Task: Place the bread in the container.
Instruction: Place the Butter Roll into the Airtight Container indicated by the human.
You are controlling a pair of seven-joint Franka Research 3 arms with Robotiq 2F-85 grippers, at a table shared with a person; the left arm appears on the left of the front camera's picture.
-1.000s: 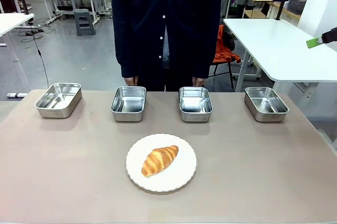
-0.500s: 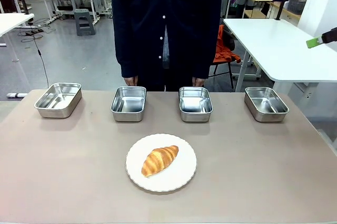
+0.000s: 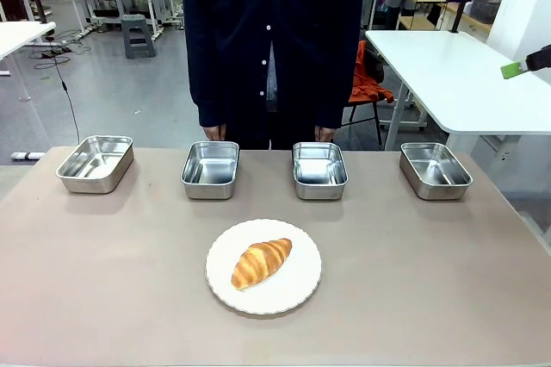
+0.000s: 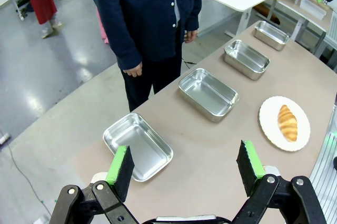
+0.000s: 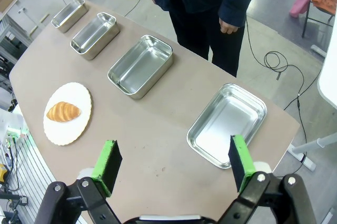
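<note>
The bread (image 3: pixel 261 262), a golden-brown croissant, lies on a round white plate (image 3: pixel 297 291) at the table's front middle. Behind it, several alike steel containers stand in a row, all with nothing in them: far left (image 3: pixel 90 183), left of middle (image 3: pixel 209 190), right of middle (image 3: pixel 319 191), far right (image 3: pixel 435 189). My left gripper (image 4: pixel 184 161) hovers high and open above the row's left end, over a container (image 4: pixel 136 142), with the bread (image 4: pixel 287 122) far off. My right gripper (image 5: pixel 172 158) hovers open over the right end, near another container (image 5: pixel 226 124); the bread (image 5: pixel 63 112) lies well beyond.
A person in a dark buttoned top stands at the far edge, hands (image 3: pixel 213 133) hanging by the middle containers. A white table (image 3: pixel 448 74) stands behind on the right. One green-padded fingertip (image 3: pixel 514 70) shows high at the front view's right edge.
</note>
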